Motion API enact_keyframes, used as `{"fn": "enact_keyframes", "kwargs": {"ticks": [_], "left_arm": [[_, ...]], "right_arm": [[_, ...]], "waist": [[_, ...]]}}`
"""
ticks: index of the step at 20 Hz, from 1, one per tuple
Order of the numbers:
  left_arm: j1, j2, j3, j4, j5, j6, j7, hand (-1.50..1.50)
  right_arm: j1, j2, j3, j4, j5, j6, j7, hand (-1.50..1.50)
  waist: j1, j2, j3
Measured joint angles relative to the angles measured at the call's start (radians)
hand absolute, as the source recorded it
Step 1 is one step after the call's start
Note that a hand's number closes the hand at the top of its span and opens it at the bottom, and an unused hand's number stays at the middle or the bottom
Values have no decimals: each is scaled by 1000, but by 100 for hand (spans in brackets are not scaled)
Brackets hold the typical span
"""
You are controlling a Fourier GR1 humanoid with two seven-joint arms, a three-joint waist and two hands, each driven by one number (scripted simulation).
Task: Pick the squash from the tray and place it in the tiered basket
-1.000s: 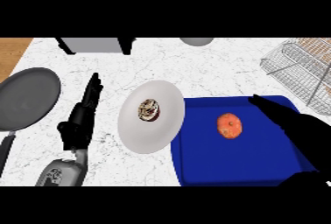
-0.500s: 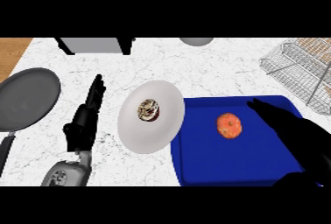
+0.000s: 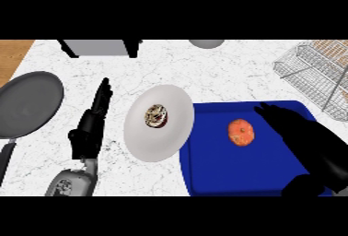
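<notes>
Item — squash (image 3: 240,132): small, orange, lying on the blue tray (image 3: 224,177) slightly above the tray's middle, in the same spot as one second ago; not yet lifted.

Item — right hand (image 3: 306,138): entered from 5 o'clock and now lowered further onto the tray than in the two earlier views. Its fingers (image 3: 266,110) are seen spread and relaxed, just beside the squash at 3 o'clock of it, nothing held. The squash is not touched. The thumb (image 3: 302,186) is shown at the tray's lower edge, well apart from the squash.

Item — left hand (image 3: 88,131): rested on the desk (image 3: 204,69) at 9 o'clock of the white plate (image 3: 158,138), fingers straight and pointed toward 12 o'clock; it is shifted slightly toward the plate compared with a second ago, nothing held.

Item — tiered basket (image 3: 316,69): wire frame, placed at 2 o'clock of the tray, well apart from the squash.

Other entries: a small brown piece of food (image 3: 156,115) on the white plate; a grey pan (image 3: 27,103) at 9 o'clock of the view.

Assessment — the approach is judged nearly finished; the moving of the right hand in toward the squash is the step in hand, with the grasp, the lift and the carry toward 2 o'clock left to be done.
</notes>
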Motion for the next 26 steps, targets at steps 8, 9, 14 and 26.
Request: {"fn": "enact_keyframes", "kwargs": {"ticks": [8,9,14,26], "left_arm": [[18,-7,10,-21,-11,-19,-1,0],[11,-17,8,-16,-21,-10,3,0],[-2,-19,31,-2,-16,-29,-5,0],[17,-28,51,-41,-30,-53,22,0]], "right_arm": [[13,84,-6,102,167,-47,-44,-150],[8,90,-19,120,175,-49,-56,-150],[56,116,-48,161,220,-62,-129,-150],[49,191,-104,281,291,-61,-289,-150]], "waist": [[2,0,0],[1,0,0],[-1,0,0],[0,0,0]]}}
